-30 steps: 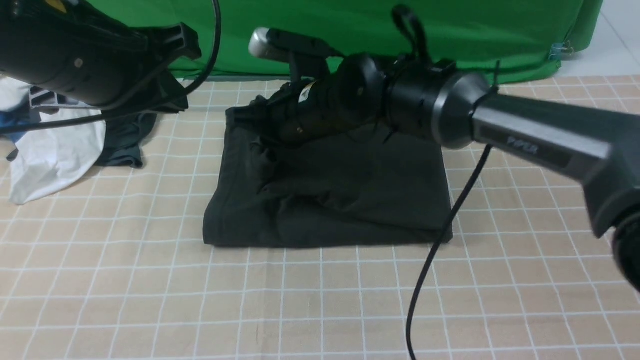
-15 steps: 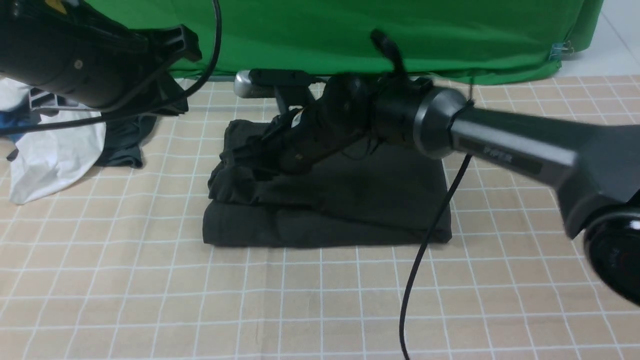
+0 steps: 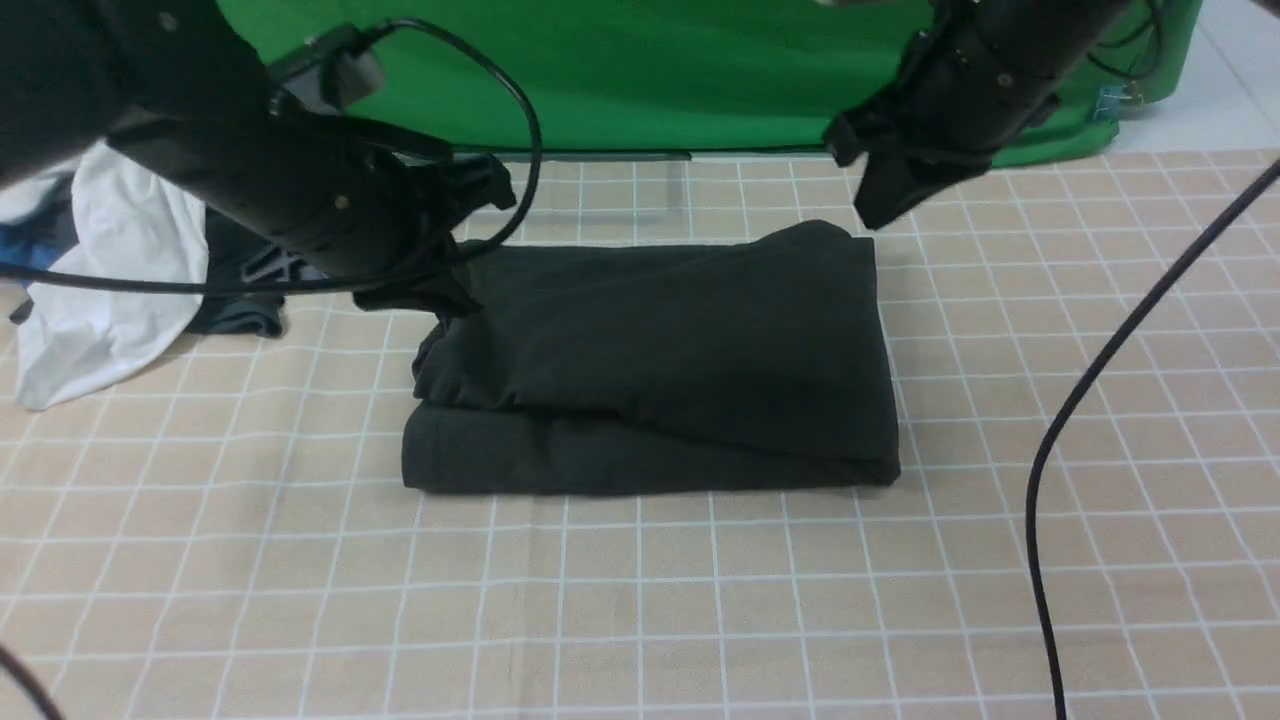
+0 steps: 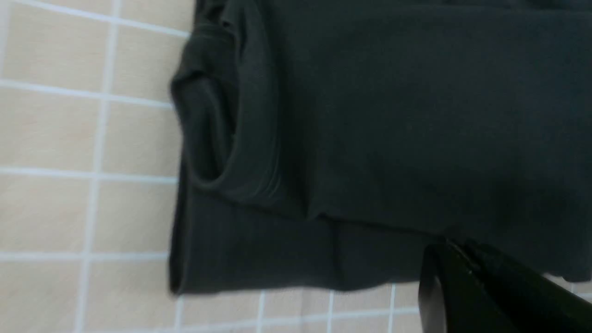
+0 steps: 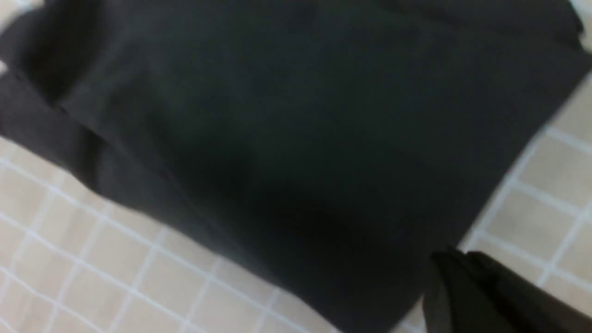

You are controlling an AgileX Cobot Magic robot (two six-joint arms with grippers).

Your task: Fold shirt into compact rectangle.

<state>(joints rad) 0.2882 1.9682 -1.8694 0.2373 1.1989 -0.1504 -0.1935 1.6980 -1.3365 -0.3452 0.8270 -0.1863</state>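
Front view: the shirt [image 3: 650, 360] lies folded into a rough rectangle mid-table on the checked tablecloth [image 3: 640, 600], black matte knit, two layers showing at the near edge, left end rumpled and rounded, right edge fairly straight. Wide bare cloth in front and to the right. A white cloth [image 3: 110, 290] and a dark garment [image 3: 235, 315] are heaped at the far left, with a green backdrop [image 3: 650, 70] behind. The left gripper [image 3: 440, 300] hovers well above the shirt's far left corner, not touching it. The right gripper [image 3: 880, 205] hangs above the far right corner, clear of fabric. A black cable [image 3: 1080, 420] droops over the right side.

Left wrist view: shirt [image 4: 370, 138] end-on, a rounded rolled hem loop and the stacked fold edges, not seen from the front. Left gripper [image 4: 455, 249] fingers pressed together, nothing between them.

Right wrist view: blurry; smooth shirt [image 5: 296, 138] top, its corner and the grid beyond. Right gripper [image 5: 455, 259] fingers together, empty.
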